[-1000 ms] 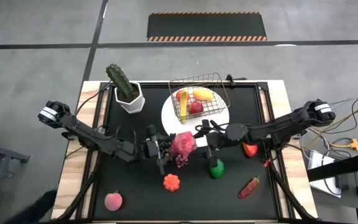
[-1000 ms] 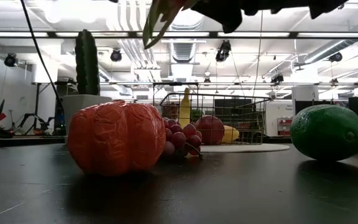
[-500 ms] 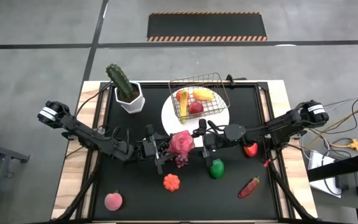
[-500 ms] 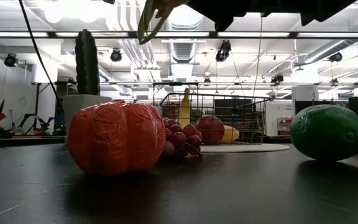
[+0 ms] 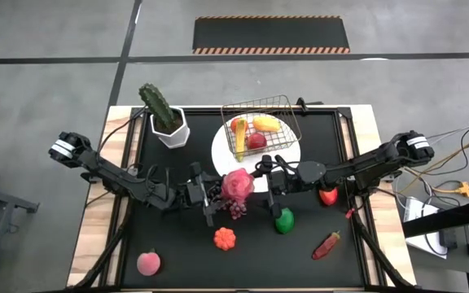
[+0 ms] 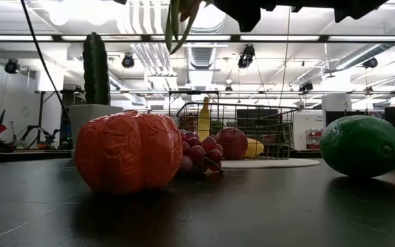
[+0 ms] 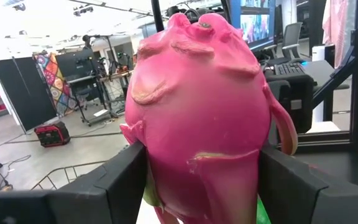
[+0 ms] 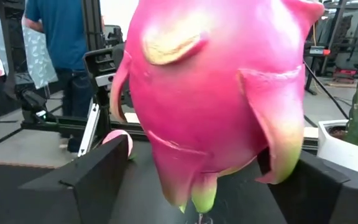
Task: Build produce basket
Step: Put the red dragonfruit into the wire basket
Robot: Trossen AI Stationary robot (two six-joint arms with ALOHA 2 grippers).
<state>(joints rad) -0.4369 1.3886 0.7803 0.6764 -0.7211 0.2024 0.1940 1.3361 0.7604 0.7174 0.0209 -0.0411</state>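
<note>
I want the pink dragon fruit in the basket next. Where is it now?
In the high view the dragon fruit sits mid-table between the left gripper and right gripper, held by the left, just below the basket.

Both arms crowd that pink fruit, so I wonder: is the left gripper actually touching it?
Touching. The left wrist view shows the left gripper's fingers pressed against both sides of the dragon fruit.

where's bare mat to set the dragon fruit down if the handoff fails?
Bare: the near-left stretch between the peach and the mini pumpkin, and the far-right corner beside the basket. Crowded: mid-mat, where the left gripper holds the dragon fruit over the grapes, with the right gripper at it.
</note>
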